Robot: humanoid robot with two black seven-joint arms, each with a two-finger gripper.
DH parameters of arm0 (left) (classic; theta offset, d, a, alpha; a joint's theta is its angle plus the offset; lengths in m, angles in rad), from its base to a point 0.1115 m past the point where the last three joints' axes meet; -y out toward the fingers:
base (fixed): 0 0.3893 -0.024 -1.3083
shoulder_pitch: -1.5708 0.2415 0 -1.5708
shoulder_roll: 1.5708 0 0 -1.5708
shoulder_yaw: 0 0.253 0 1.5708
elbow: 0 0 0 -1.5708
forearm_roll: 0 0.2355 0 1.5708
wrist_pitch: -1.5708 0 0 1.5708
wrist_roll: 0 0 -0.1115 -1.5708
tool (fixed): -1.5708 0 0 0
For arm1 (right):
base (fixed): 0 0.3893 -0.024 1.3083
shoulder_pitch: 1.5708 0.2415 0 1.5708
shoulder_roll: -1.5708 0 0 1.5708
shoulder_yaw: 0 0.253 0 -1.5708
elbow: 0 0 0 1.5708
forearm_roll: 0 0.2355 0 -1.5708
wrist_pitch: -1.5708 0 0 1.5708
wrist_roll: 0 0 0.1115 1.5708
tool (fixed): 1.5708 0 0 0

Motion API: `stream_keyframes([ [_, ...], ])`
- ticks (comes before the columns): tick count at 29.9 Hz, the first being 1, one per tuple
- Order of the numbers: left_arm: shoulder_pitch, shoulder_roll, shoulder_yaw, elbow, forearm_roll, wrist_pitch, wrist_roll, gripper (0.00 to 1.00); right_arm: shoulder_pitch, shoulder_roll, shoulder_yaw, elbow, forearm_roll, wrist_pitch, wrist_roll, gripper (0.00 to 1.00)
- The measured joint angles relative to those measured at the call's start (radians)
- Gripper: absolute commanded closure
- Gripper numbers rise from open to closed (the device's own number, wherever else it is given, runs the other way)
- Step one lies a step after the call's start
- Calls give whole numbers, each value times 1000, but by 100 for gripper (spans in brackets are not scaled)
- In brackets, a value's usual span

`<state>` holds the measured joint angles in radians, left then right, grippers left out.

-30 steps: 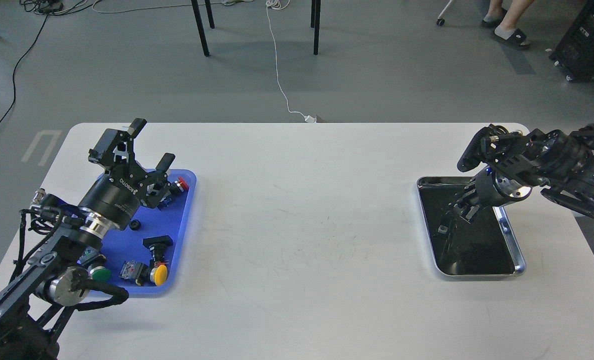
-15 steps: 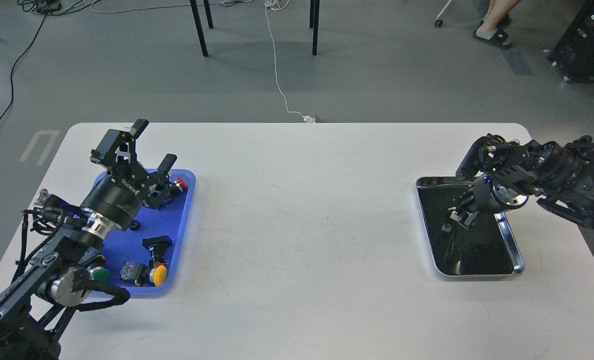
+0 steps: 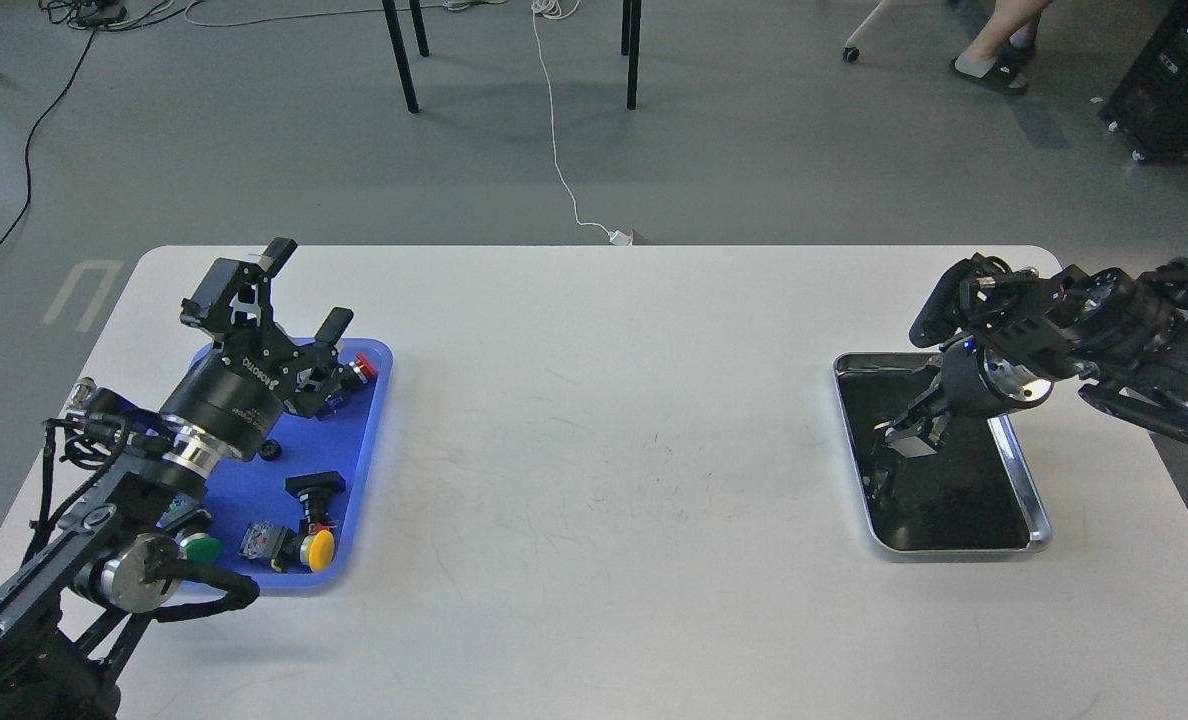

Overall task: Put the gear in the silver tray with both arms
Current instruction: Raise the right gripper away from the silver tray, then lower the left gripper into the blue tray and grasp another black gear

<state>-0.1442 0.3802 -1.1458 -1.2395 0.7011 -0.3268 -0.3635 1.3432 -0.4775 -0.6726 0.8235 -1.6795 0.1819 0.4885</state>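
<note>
Silver tray (image 3: 1022,470) is entered by the right pincer (image 3: 904,432), its state unreadable, presumably for gear release.

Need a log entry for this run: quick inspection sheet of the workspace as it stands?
Surface: white table, faint scuffs mid-table.
Job's things: silver tray at right, dark bottom; gear not identifiable.
Clutter: blue tray at left holding small parts, among them a yellow-capped button, green-capped button, red-capped button.
Grippers: left gripper raised over the blue tray, fingers apart, empty; right gripper low over the silver tray, finger state unclear.
Cables: white cable on the floor behind the table, dark cable at far left.
Surroundings: grey floor, chair legs, a person's sandalled feet.
</note>
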Motion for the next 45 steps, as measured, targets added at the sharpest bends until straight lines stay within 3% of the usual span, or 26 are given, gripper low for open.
stream_keyframes([
  [8,0,-5,0,0,0,0,0,2,127,-108,77,150,21,8,0,4],
  [14,0,2,0,0,0,1,-10,2,84,-110,224,159,350,8,0,4],
  [18,0,25,-1,0,0,2,-19,2,-9,-97,313,150,642,-3,0,4],
  [22,-14,59,-2,0,37,2,-64,2,-180,-59,487,148,911,-8,0,4],
  [26,-24,93,0,0,169,1,-117,2,-380,-18,704,146,1091,-7,0,4],
  [32,-59,172,13,-8,426,-14,-125,2,-569,60,885,121,1245,8,0,4],
  [36,-132,279,107,-13,700,-18,-125,3,-604,66,892,118,1261,19,0,4],
  [45,-383,519,486,-3,1306,14,-126,6,-609,65,890,119,1259,37,0,4],
])
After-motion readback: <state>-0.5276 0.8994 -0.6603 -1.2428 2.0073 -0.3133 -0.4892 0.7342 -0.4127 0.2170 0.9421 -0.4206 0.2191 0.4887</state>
